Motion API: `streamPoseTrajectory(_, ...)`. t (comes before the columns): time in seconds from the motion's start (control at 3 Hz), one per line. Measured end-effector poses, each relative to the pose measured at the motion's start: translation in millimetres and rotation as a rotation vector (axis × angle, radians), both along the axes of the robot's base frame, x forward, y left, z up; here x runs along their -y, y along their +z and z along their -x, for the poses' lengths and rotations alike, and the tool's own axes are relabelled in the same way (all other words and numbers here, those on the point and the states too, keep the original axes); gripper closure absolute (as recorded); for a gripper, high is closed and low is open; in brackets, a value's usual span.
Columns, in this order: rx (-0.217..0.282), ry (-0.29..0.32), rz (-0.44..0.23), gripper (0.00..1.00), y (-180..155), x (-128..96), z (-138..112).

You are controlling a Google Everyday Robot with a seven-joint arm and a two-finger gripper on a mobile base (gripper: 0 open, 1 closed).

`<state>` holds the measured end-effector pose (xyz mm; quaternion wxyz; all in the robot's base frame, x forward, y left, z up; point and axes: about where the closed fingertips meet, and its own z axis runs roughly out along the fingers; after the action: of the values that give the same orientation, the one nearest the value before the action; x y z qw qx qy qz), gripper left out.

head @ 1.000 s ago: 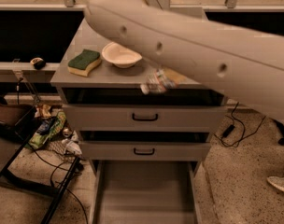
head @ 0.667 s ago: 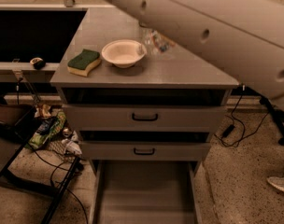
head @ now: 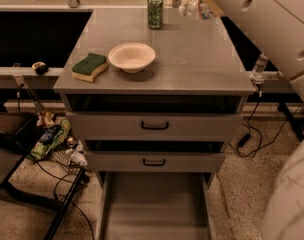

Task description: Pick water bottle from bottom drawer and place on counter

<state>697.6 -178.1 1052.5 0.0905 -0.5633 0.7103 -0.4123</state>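
The water bottle (head: 193, 7), clear and crinkled, hangs at the counter's far right corner, just right of the green can. My gripper (head: 206, 7) sits at the end of the big white arm (head: 272, 19) at the top right. It is shut on the bottle, and the arm mostly hides it. The counter (head: 192, 59) is a grey slab on top of the drawer cabinet. The bottom drawer (head: 154, 204) is pulled out toward me and its floor is bare.
A green can (head: 155, 11) stands at the counter's back. A pale bowl (head: 131, 57) and a green sponge (head: 90, 66) sit front left. Two grey drawers with black handles (head: 154, 125) are below. A smooth bottle (head: 259, 66) stands right of the cabinet. Cables and clutter (head: 49, 139) lie on the floor at left.
The arm has swung up and to the right, carrying the water bottle from above the counter's front to its far right corner. The can has come into sight.
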Motion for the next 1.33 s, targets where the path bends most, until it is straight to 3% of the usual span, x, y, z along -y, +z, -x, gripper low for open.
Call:
streamPoseTrajectory(0.33, 0.026, -0.095, -0.105, 1.0, -20.6, 57.7, -11.7)
streamPoseTrajectory(0.67, 0.007, -0.133, -0.228, 1.0, -66.4, 86.4, -28.2)
streamPoseTrajectory(1.0, -0.057, -0.076, -0.322, 1.0, -127.4, 69.8, -50.5)
streamPoseTrajectory(1.33, -0.135, 0.026, -0.416, 1.0, -190.5, 40.3, -76.3)
